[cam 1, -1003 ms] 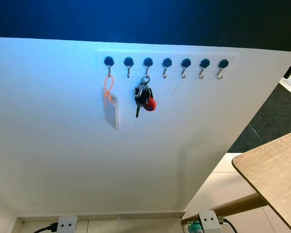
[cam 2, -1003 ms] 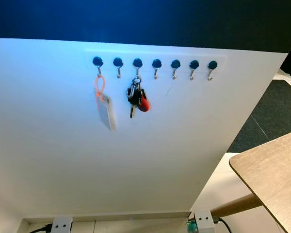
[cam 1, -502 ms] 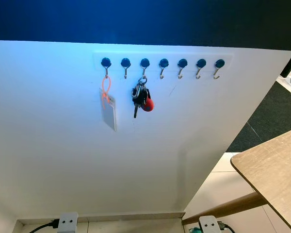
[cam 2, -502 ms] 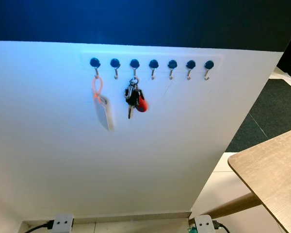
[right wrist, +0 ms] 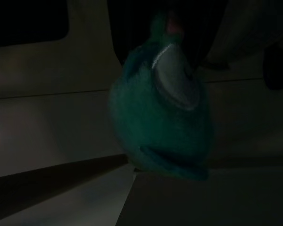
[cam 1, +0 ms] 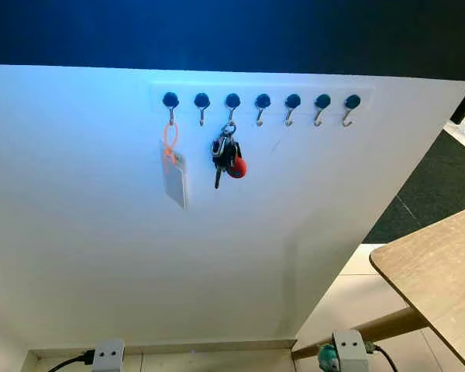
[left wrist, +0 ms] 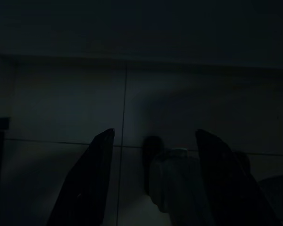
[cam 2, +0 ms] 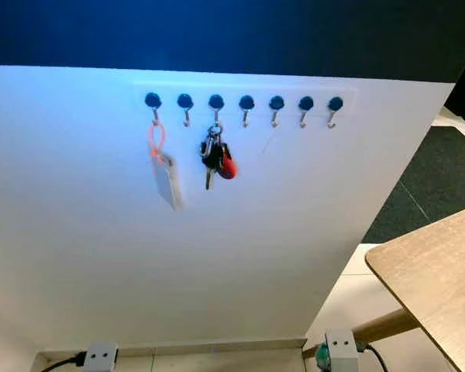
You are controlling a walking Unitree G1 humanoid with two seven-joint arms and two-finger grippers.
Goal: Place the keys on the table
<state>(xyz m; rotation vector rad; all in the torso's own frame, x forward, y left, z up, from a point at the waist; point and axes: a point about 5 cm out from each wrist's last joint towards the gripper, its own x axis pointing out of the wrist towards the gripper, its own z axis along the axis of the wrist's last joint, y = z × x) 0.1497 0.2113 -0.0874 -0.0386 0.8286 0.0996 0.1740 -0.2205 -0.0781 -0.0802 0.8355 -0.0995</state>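
1. The left pincer (left wrist: 151,188) hangs low over dim floor tiles, its two black fingers spread apart.
2. At the right pincer a blurred teal object (right wrist: 162,113) hangs close; whether it is open I cannot tell.
3. The light wooden counter (cam 1: 442,271) sits at lower right.
4. Farther off, upper centre, the bunch of keys with a red fob (cam 1: 228,156) hangs on the third blue hook (cam 1: 232,101) of the white wall (cam 1: 101,256), beside an orange-looped white tag (cam 1: 173,172).

no readable text

nothing can be read in any view. the white tag (cam 1: 175,177) hanging on the orange loop, at about 9 o'clock from the keys (cam 1: 227,154), shows a blank, blurred face with no letters, numbers or brand marks.
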